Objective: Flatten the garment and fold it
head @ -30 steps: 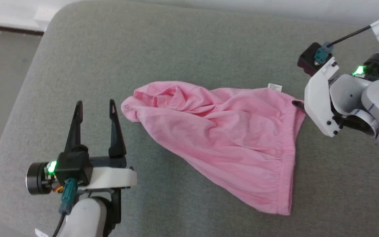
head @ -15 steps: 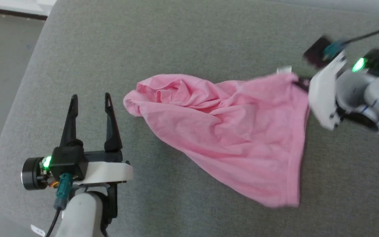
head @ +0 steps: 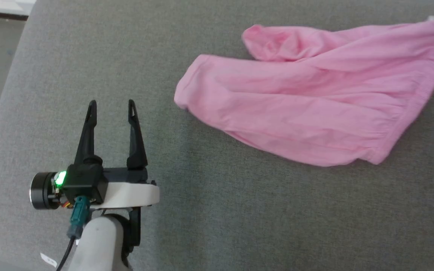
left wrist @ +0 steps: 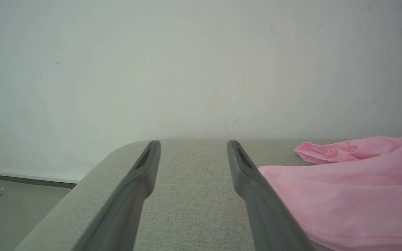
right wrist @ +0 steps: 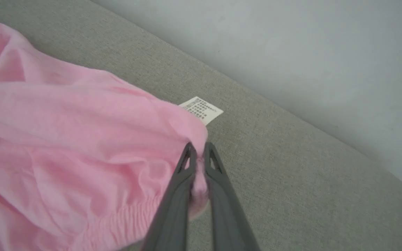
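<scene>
Garment (head: 307, 101): pink shorts, one item. It lay across the upper right of the head view on a grey upholstered surface (head: 217, 210), partly spread and creased, with one leg opening bunched toward upper centre.

Handling: the fabric looked thin, light and limp. It was judged to drape and wrinkle freely, with no stiffness to hold a fold unaided, and unlikely to slide on the textured cloth beneath.

Holds: the gathered waistband (right wrist: 131, 216) appeared the firmest, the hemmed corners next. A white label (right wrist: 201, 109) lay just beside the held corner.

Right gripper (right wrist: 198, 150): fingers closed, pinching a waistband corner at the centre of the right wrist view.

Left gripper (head: 112, 103): fingers parted, holding nothing, at the lower left of the head view, apart from the near leg hem, which was judged its likely hold.
</scene>
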Robot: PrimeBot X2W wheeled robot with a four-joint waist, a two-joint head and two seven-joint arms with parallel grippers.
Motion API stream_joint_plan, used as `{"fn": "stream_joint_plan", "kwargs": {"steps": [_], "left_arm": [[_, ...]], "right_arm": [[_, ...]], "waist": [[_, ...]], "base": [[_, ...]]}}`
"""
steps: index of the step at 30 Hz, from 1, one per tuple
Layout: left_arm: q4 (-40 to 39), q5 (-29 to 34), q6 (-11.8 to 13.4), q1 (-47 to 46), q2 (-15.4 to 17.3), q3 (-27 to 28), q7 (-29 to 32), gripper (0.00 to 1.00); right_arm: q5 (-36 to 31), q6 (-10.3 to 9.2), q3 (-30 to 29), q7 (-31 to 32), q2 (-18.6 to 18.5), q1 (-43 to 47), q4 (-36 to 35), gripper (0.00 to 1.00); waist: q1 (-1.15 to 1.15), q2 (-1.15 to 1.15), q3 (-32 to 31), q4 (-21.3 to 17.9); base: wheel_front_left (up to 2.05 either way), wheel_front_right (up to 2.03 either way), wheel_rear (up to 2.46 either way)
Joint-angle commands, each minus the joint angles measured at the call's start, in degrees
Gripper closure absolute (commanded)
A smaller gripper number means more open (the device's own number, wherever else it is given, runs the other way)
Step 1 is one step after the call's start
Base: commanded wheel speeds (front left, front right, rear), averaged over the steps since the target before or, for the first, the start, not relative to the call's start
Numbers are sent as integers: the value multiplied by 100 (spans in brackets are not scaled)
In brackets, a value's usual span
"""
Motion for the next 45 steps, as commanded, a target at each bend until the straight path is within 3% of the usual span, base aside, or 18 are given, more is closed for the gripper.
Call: {"fn": "stream_joint_plan", "kwargs": {"steps": [1,8,9,10,11,18,23,28,35,40,45], "left_arm": [[-26,65,-44,-128,-40,-29,-27,0],[24,93,-60,-212,-63,-53,-27,0],[35,100,-58,-210,-62,-43,-27,0],[52,106,-58,-205,-62,-37,-27,0],[73,113,-60,-195,-60,-34,-27,0],[168,128,-28,14,21,78,-27,0],[170,138,8,311,95,163,-27,0],[159,140,7,512,166,217,-27,0],[178,136,-23,533,206,223,-27,0],[173,125,-22,521,166,171,-27,0],[192,108,-39,427,111,118,-27,0]], "right_arm": [[-24,-12,-50,-57,29,94,285,100],[-132,-12,-46,-270,259,371,1133,100],[-108,-12,-73,-345,310,396,1196,92],[-125,-12,-88,-477,335,400,1245,51],[-165,-12,-91,-645,347,397,1268,0],[-603,-12,33,-1861,153,342,990,0],[-663,-12,245,-2107,-48,444,-41,0],[-267,-12,601,-1368,-514,654,-1774,0],[277,-12,879,383,-1239,896,-3575,0],[472,-12,959,1171,-1291,1138,-3970,0],[405,-12,983,1264,-912,1294,-3617,0]], "waist": [[-1,0,166,102],[-1,0,250,169],[-1,0,234,154],[-1,0,206,144],[-1,0,164,135],[-1,0,-334,-70],[-1,0,-709,-280],[-1,0,-934,-424],[-1,0,-1000,-423],[-1,0,-925,-340],[-1,0,-752,-217]], "base": [[0,0,0],[0,0,0],[0,0,0],[0,0,0],[0,0,0],[0,0,0],[0,0,0],[0,0,0],[0,0,0],[0,0,0],[0,0,0]]}}
